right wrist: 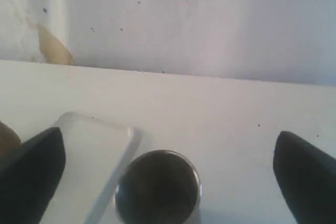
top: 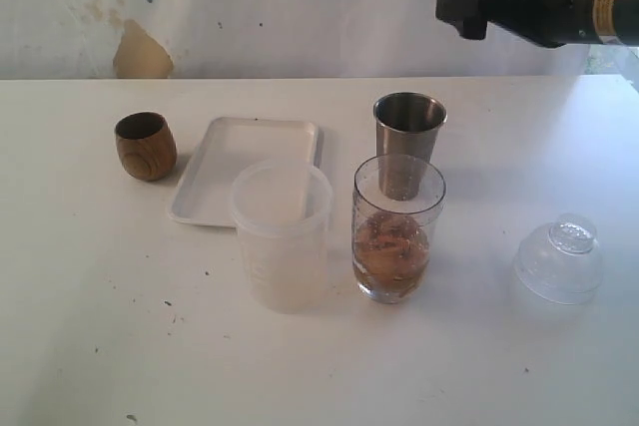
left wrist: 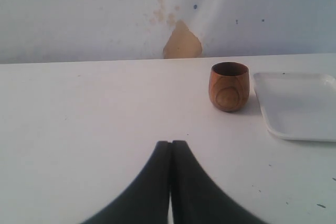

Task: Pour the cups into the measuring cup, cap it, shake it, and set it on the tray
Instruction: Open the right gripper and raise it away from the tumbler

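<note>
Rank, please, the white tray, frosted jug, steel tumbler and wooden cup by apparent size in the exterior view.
1. white tray and frosted jug: alike; the jug stands nearer the camera, so unranked.
2. steel tumbler
3. wooden cup

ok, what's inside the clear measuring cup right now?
The measuring cup holds brownish contents in its lower part, and its top is open. Liquid or solids: cannot tell. The steel tumbler behind it shows through its wall.

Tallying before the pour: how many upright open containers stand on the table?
4: wooden cup left of the tray; steel tumbler behind the clear measuring cup; frosted jug beside that, in front of the tray. None appears hidden.
</note>
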You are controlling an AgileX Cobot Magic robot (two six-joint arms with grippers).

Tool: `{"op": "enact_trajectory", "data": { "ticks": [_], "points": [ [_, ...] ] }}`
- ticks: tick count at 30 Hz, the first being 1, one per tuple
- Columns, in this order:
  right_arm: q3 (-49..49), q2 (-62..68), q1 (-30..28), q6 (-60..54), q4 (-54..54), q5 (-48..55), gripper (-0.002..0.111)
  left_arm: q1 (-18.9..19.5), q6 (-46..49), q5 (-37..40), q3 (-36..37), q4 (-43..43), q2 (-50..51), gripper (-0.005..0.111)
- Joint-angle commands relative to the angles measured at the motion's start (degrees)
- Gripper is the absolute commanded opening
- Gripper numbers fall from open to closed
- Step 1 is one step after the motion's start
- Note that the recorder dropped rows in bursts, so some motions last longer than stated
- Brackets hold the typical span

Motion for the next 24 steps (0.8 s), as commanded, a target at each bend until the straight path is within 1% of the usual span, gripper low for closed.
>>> {"op": "enact_trajectory", "data": {
  "ticks": [1, 3, 6, 9, 11, 14, 18, 20, 24],
  "points": [
    [1.02, -3.87, -1.98, 12.28, -5.76, -11.24, 0.105, 0.00, -0.10, -0.54, 0.28, -0.05, -0.30, 0.000],
    [1.02, -4.62, -2.36, 11.88, -5.76, -18.20, 0.105, 0.00, -0.10, -0.54, 0.28, -0.05, -0.30, 0.000],
    [1.02, -4.75, -2.36, 8.32, -5.76, -25.89, 0.105, 0.00, -0.10, -0.54, 0.28, -0.05, -0.30, 0.000],
    [1.02, -4.87, -2.40, 0.59, -5.76, -27.48, 0.105, 0.00, -0.10, -0.54, 0.28, -0.05, -0.30, 0.000],
    [1.02, -5.08, -2.40, -2.51, -5.76, -24.55, 0.105, 0.00, -0.10, -0.54, 0.28, -0.05, -0.30, 0.000],
    [1.02, -5.55, -2.40, -5.68, -5.76, -16.08, 0.105, 0.00, -0.10, -0.54, 0.28, -0.05, -0.30, 0.000],
    [1.02, -5.70, -2.40, -2.10, -5.76, -0.11, 0.105, 0.00, -0.10, -0.54, 0.28, -0.05, -0.30, 0.000],
    [1.02, -5.70, -2.40, -2.10, -5.76, 5.39, 0.105, 0.00, -0.10, -0.54, 0.28, -0.05, -0.30, 0.000],
    [1.02, -5.70, -2.65, -2.10, -5.76, 9.44, 0.105, 0.00, -0.10, -0.54, 0.28, -0.05, -0.30, 0.000]
  ]
}}
